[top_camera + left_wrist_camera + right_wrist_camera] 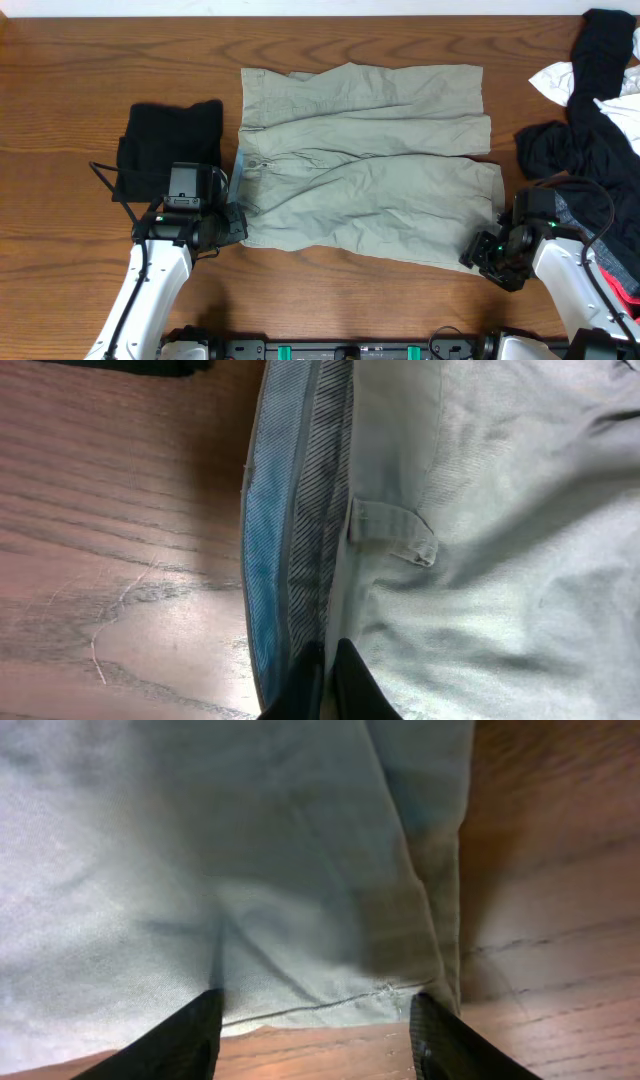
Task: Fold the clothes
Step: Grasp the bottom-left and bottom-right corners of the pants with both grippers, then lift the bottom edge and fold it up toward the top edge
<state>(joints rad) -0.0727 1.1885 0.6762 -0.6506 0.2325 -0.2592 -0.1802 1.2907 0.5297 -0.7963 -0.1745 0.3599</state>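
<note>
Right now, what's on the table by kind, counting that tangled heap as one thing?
Khaki-green shorts: 1
Folded black garment: 1
Mixed-colour clothes heap: 1
Robot grippers: 2 (left gripper, right gripper)
Total: 5

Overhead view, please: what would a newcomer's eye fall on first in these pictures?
Pale khaki-green cotton shorts lie spread flat across the middle of the brown wooden table. The left tool pinches their blue-lined waistband corner, while the right tool straddles a leg hem, open. A folded black garment sits to the left, and a heap of black and white clothes lies at the right edge.
</note>
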